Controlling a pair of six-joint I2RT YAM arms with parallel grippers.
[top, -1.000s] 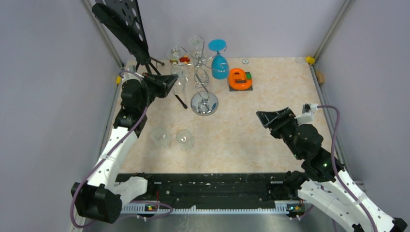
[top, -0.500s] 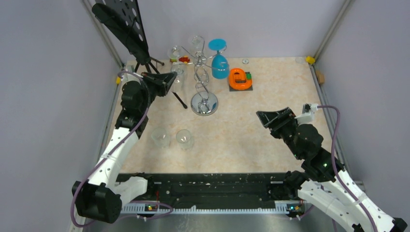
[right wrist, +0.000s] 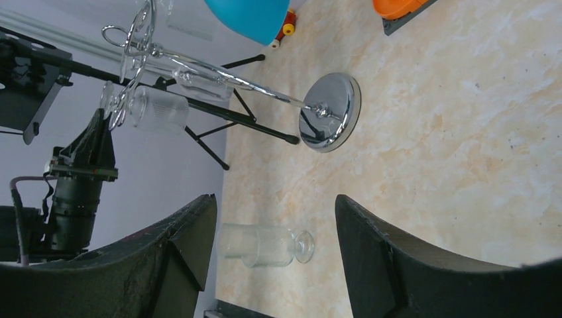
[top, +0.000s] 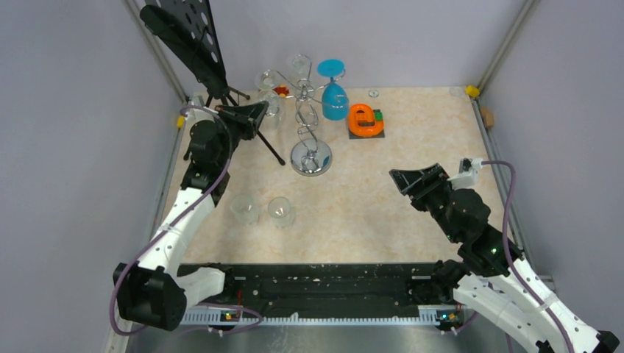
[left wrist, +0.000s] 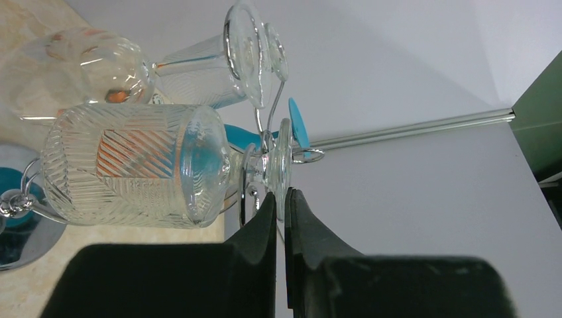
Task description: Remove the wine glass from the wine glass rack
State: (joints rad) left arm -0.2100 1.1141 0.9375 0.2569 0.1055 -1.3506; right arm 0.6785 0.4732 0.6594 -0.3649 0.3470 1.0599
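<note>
The chrome wine glass rack (top: 310, 157) stands at the back middle of the table, and its mirrored base also shows in the right wrist view (right wrist: 329, 112). A clear ribbed wine glass (top: 271, 110) hangs upside down at the rack's left arm; it fills the left wrist view (left wrist: 132, 165). My left gripper (top: 262, 110) is shut on this glass's foot (left wrist: 283, 159), the fingers nearly touching (left wrist: 281, 193). A blue wine glass (top: 335, 99) hangs on the rack's right side. My right gripper (top: 394, 177) is open and empty over the right middle of the table (right wrist: 275, 199).
A black tripod music stand (top: 184, 37) rises at the back left, its legs beside the rack. Two clear glasses (top: 244, 208) (top: 281, 211) stand upright on the near left table. An orange object (top: 364, 119) lies right of the rack. More clear glasses (top: 266, 79) hang on the rack.
My left gripper has moved a little up and toward the back with the ribbed glass. The right arm has not moved.
</note>
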